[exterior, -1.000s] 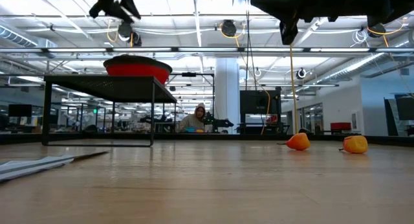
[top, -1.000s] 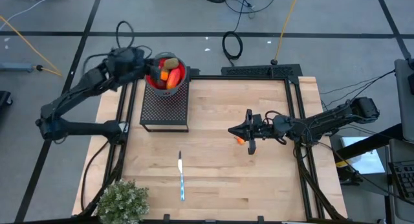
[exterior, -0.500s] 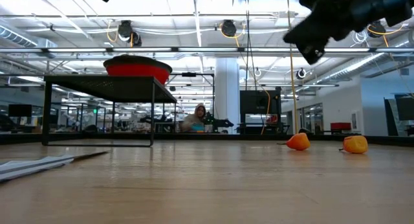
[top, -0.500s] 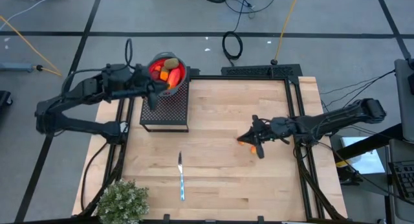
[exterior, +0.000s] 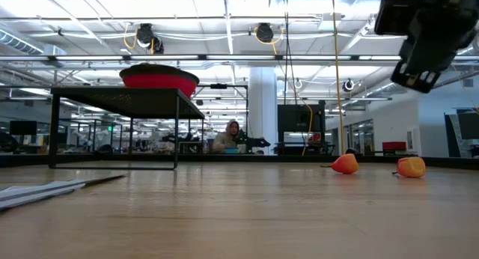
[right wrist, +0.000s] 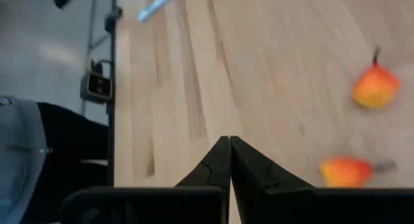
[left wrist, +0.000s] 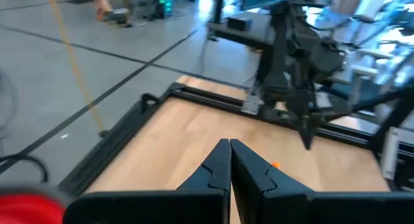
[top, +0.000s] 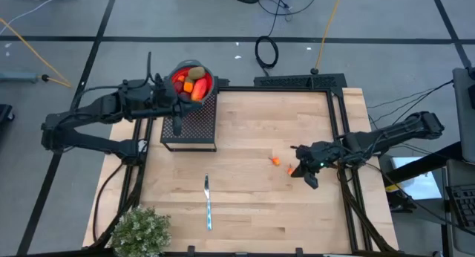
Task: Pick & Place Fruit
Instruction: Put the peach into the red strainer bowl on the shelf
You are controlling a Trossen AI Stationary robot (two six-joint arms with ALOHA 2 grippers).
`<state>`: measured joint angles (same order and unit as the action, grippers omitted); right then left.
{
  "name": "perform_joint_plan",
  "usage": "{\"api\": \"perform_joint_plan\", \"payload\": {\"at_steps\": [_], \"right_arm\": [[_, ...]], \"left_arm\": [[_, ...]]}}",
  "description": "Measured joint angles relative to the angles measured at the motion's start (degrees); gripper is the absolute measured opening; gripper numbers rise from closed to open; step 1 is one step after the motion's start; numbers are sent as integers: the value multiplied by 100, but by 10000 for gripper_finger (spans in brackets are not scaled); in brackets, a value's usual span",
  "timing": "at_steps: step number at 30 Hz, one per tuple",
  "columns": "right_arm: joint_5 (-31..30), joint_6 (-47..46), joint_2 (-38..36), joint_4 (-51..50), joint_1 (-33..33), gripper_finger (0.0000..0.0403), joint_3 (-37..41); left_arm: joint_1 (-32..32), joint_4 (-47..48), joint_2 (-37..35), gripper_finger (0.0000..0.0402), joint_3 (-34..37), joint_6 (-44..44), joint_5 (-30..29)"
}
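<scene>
The red bowl (top: 191,82) holds fruit: orange-red pieces and a brown-green oval. It stands on the far end of a black mesh stand (top: 190,125). Two tiny orange bits (top: 275,161) (top: 291,168) lie on the wooden table, also seen in the low view as orange bits (exterior: 345,164) (exterior: 411,166). My left gripper (top: 178,117) is shut and empty, in the air over the stand beside the bowl. My right gripper (top: 300,172) is shut and empty, in the air just right of the orange bits (right wrist: 375,87).
A slim knife (top: 208,203) lies at the table's near middle. A bushy green plant (top: 139,231) stands at the near left corner. Black frame rails (top: 338,123) run along the table's sides. A person (exterior: 227,137) sits far off in the room behind.
My left gripper has drawn back from over the bowl toward the near edge and swung level toward the table's right. My right gripper has pulled away from the orange bits toward the right and near edges, turning as it went. The bits stay where they lay.
</scene>
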<state>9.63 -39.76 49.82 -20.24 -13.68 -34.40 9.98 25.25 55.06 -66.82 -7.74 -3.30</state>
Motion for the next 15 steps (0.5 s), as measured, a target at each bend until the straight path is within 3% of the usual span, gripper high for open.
{"api": "perform_joint_plan", "payload": {"at_steps": [10,15], "right_arm": [[-53,-963,280,-2202,-69,0,-1245],[-29,-1599,634,-3257,-69,0,-1759]], "left_arm": [[0,-1251,-1,2,965,37,640],[0,-1622,-3,3,1233,59,685]]}}
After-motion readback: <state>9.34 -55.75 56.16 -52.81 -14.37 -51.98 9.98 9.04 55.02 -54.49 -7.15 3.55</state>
